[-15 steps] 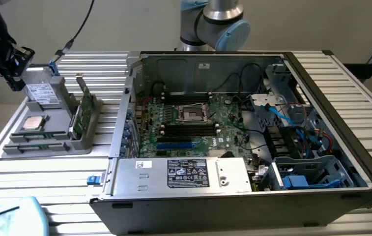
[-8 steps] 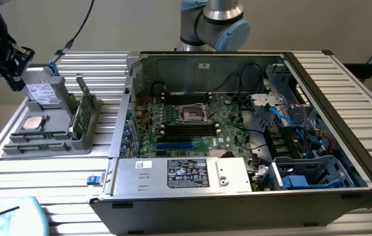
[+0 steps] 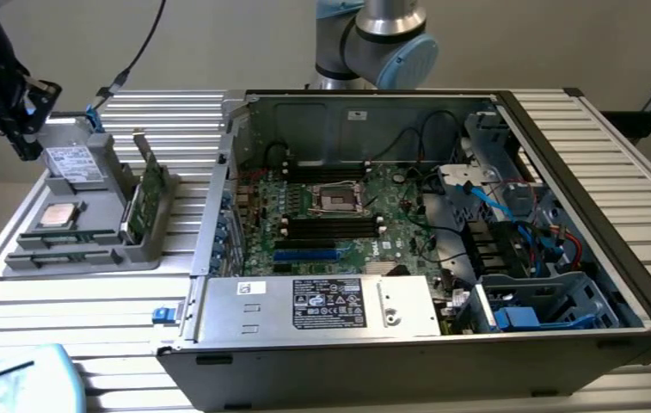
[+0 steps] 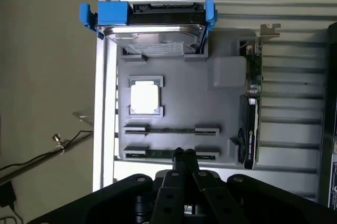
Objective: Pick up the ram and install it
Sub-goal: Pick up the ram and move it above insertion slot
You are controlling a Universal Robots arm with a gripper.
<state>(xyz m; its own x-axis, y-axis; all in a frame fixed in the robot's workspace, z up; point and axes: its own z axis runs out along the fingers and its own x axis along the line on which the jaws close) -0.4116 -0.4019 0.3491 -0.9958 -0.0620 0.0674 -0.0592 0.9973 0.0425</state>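
The ram (image 4: 171,129) is a thin green stick standing on edge in a slot of the grey tray (image 4: 221,103); a second stick (image 4: 158,154) sits in the slot beside it. In the exterior view the ram (image 3: 64,243) lies at the tray's near end. My black gripper (image 4: 184,153) hangs above the tray with its fingers shut and nothing between them, its tips lined up over the second stick. In the exterior view the gripper (image 3: 27,148) hovers high over the tray's near end.
The tray (image 3: 95,258) also carries a grey drive (image 4: 155,32) with blue brackets, a square silver processor (image 4: 144,98) and an upright green card (image 4: 251,113). On the exterior view's right stands the open computer case (image 3: 417,215), its motherboard (image 3: 337,215) exposed.
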